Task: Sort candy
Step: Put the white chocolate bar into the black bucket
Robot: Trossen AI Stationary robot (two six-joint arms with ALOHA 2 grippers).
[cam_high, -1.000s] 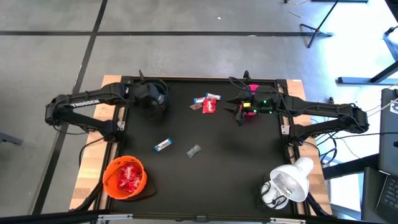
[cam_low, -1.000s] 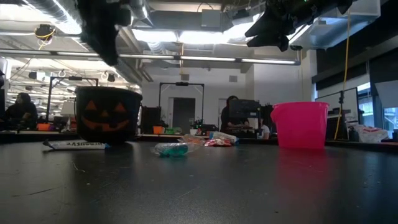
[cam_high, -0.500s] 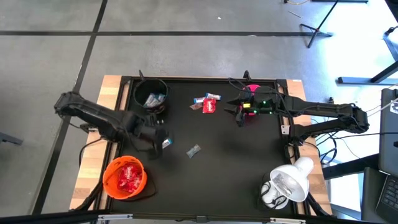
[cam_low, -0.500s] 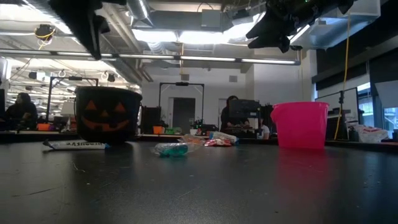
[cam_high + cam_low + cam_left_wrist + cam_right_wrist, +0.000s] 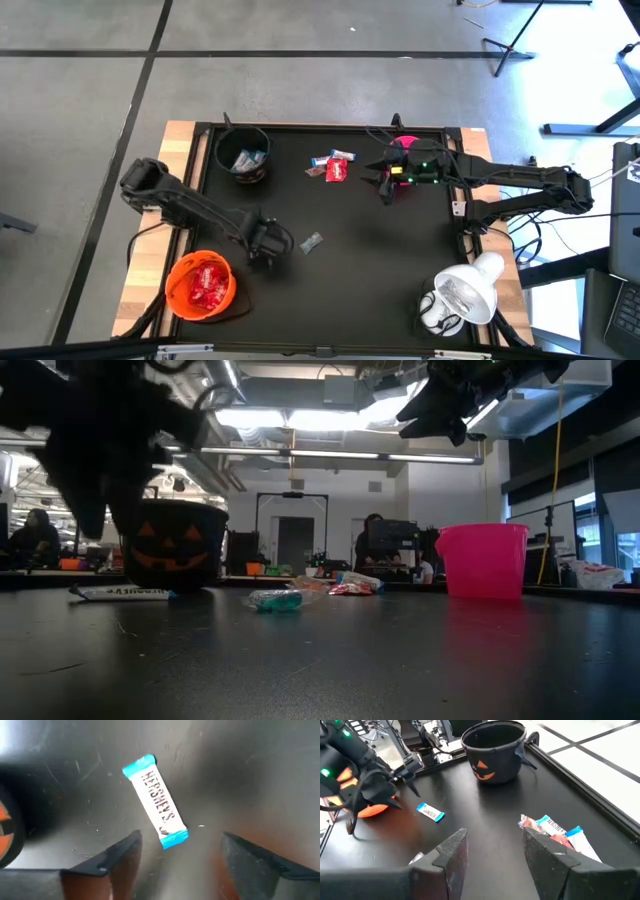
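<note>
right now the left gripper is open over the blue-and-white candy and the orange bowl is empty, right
Not quite: the orange bowl holds red candies, as the high view shows. The left gripper is indeed open over the blue-and-white candy.

Left dark six-joint arm stretched out low over the near-left part of the table, elbow bent back toward the left edge. Left two-finger gripper (image 5: 266,241) pointed downward, dark fingers (image 5: 112,862) spread wide apart, nothing pinched between them. Right dark arm reached in from the right side, held up high over the far right of the table. Right two-finger gripper (image 5: 386,177) hung parted too, fingers (image 5: 451,855) empty.
</note>
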